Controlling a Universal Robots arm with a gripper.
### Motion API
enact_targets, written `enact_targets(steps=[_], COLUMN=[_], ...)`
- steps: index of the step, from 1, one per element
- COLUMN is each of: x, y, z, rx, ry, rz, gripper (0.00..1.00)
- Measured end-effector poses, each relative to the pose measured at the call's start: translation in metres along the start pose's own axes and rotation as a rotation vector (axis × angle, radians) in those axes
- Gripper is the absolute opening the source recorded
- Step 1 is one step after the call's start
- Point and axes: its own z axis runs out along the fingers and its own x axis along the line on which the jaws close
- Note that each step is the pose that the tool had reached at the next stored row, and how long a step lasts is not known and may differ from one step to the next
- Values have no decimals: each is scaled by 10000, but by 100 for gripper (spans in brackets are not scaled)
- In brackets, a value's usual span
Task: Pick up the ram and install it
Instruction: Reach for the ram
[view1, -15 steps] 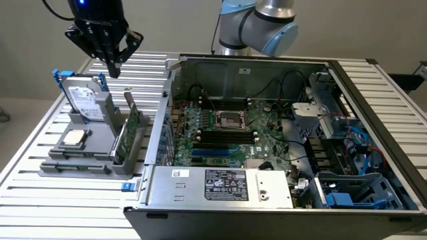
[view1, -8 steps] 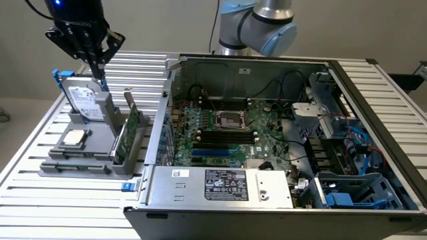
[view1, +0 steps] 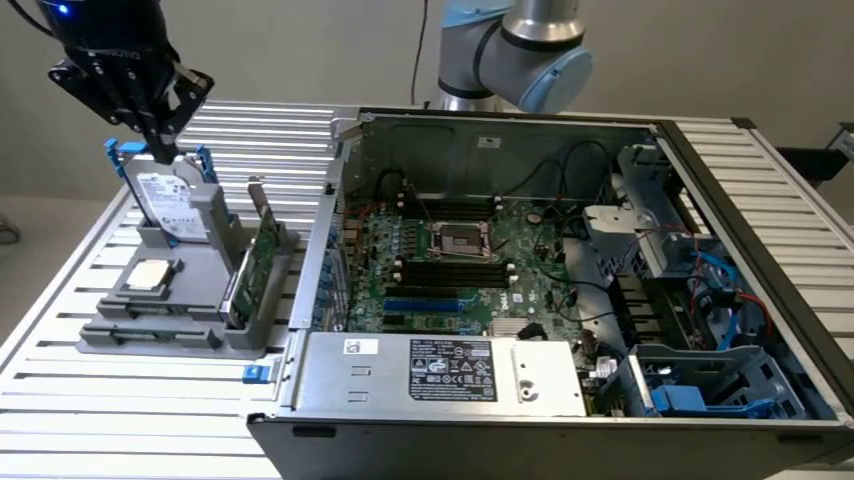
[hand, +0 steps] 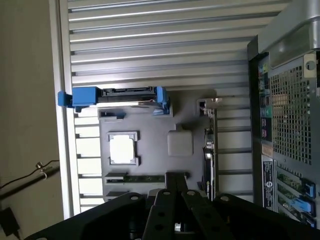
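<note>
The gray holder (view1: 200, 262) carries 1 upright hard drive (view1: 167, 205), 1 processor chip (view1: 150, 275), 1 card (view1: 262, 262) on edge and the ram (view1: 150, 306) near its front. The ram's long axis runs parallel to the drive. The exterior view looks into the open computer case (view1: 747, 200). The wrist view catches the case's vented outer wall. The gripper (view1: 163, 146) hangs above the drive, fingers pressed together and empty.

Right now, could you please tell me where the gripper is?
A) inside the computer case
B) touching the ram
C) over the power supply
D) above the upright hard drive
D: the gripper hangs over the hard drive standing in the grey holder, outside the case.
</note>
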Motion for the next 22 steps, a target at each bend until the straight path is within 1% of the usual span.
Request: enact_targets(steps=[2, 6, 10, 14, 22], x=[17, 45, 83, 120, 237], y=[-43, -149, -245, -287, -317], z=[3, 14, 45, 87, 202], rx=[-2, 0, -1, 3, 15], ry=[-17, -26, -39, -41, -34], rz=[-11, -26, -34, -95, -266], gripper=[11, 11, 11, 11, 11])
